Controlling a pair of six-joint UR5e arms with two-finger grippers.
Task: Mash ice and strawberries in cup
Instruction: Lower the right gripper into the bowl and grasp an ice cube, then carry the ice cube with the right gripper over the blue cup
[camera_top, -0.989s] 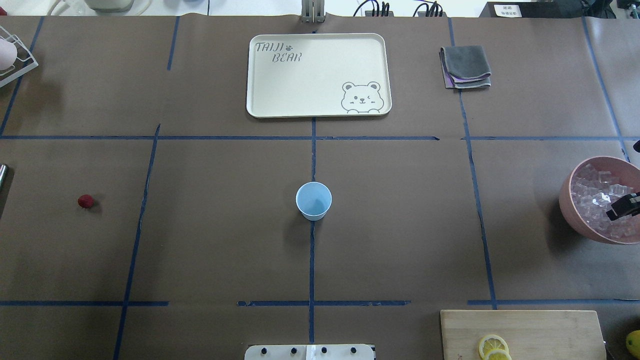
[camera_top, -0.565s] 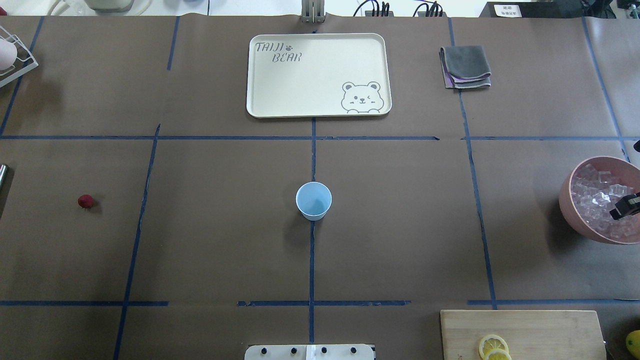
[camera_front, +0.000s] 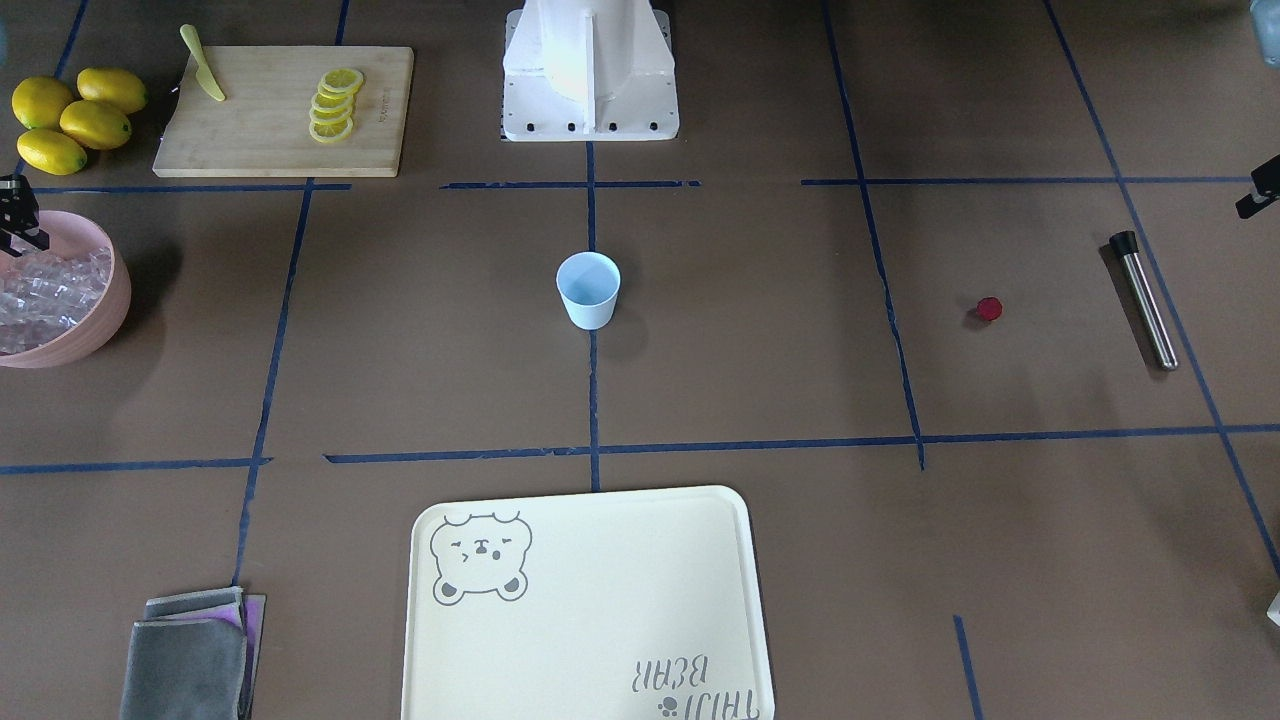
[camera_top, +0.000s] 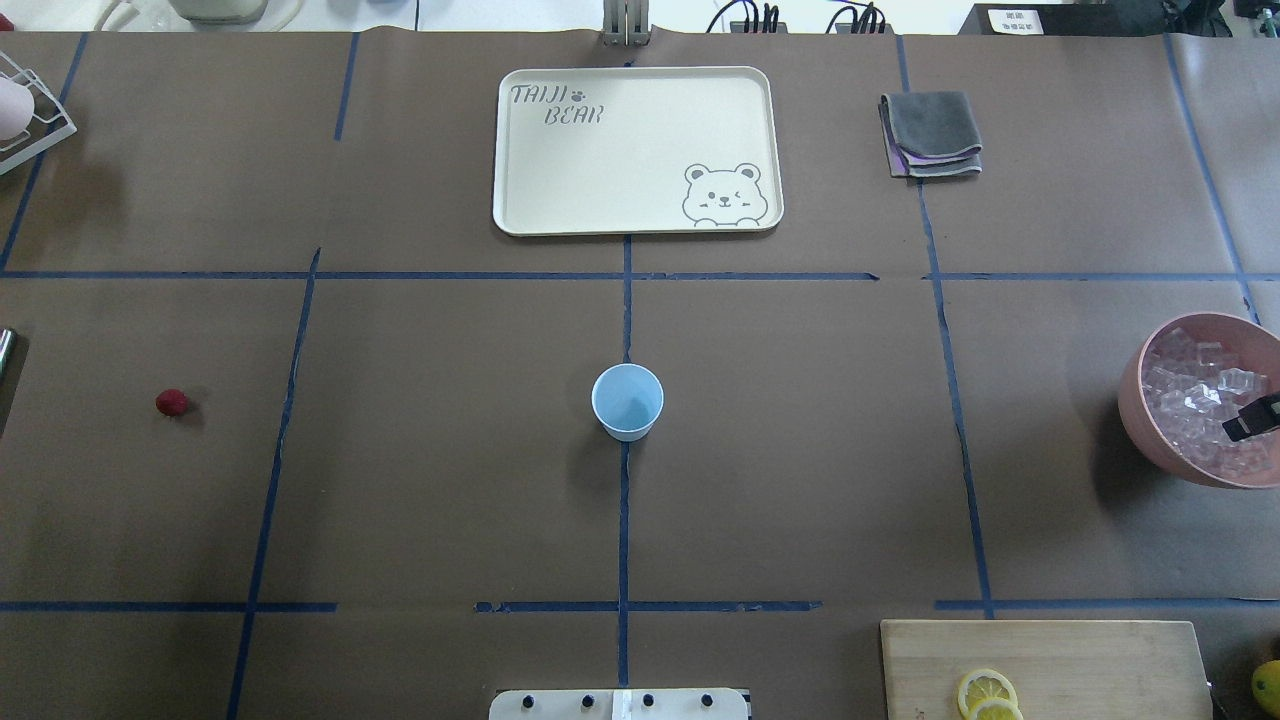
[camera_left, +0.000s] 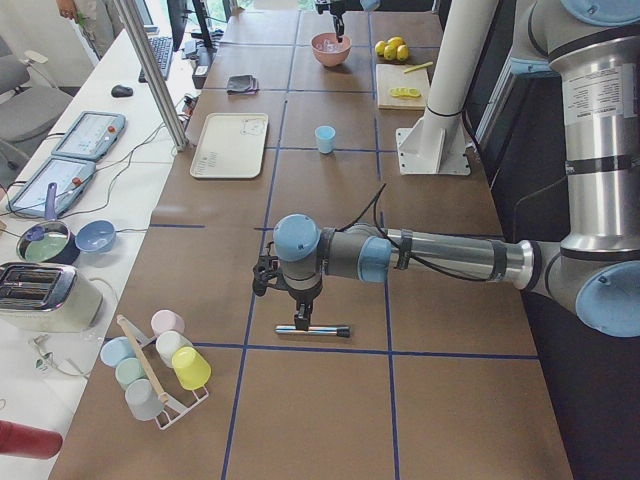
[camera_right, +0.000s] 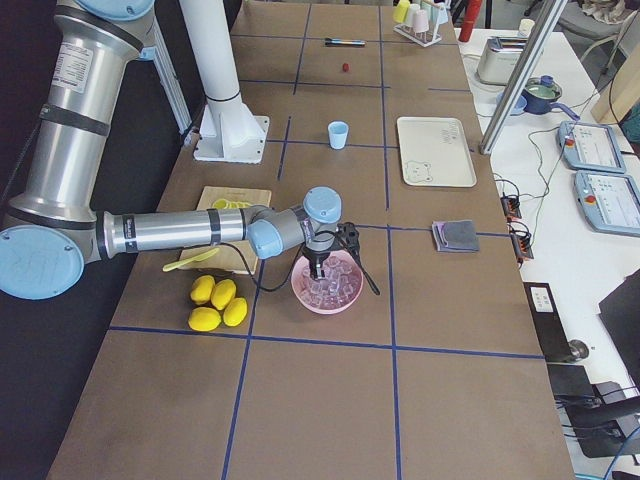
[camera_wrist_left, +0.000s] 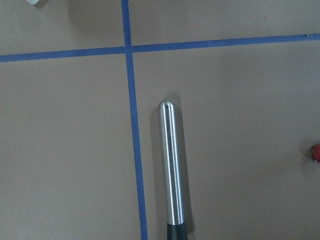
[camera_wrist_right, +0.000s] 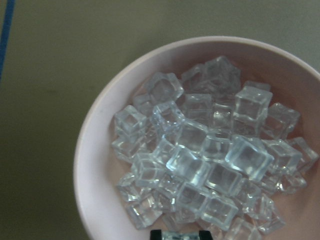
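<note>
The right gripper (camera_wrist_right: 179, 235) has shifted a little toward the right end of the bench since one second ago, so less of it shows over the bowl (camera_top: 1133, 405) in the overhead view. Nothing else has changed place.

This gripper hangs above the pink bowl, which stands at the right end of the bench. In the right wrist view its two dark fingertips stand close together at the bottom edge and pinch one clear cube of ice (camera_wrist_right: 200, 160). The other cubes lie heaped in the bowl.

The cup (camera_top: 627, 400) stands upright in the middle of the bench, on the blue tape line, and is empty. The strawberry (camera_top: 171, 402) lies alone near the left end of the bench, well apart from the cup. A metal rod (camera_front: 1143, 300) with a black tip lies closer to that end.

The left gripper (camera_left: 300, 305) hangs over the rod. I cannot tell how its fingers stand.

A cream tray (camera_top: 600, 170) lies at the far edge, with a folded grey cloth (camera_top: 930, 125) to its right. A wooden board (camera_front: 260, 135) with lemon slices (camera_front: 333, 105) lies at the near edge, and whole lemons (camera_front: 70, 115) lie beside it.
</note>
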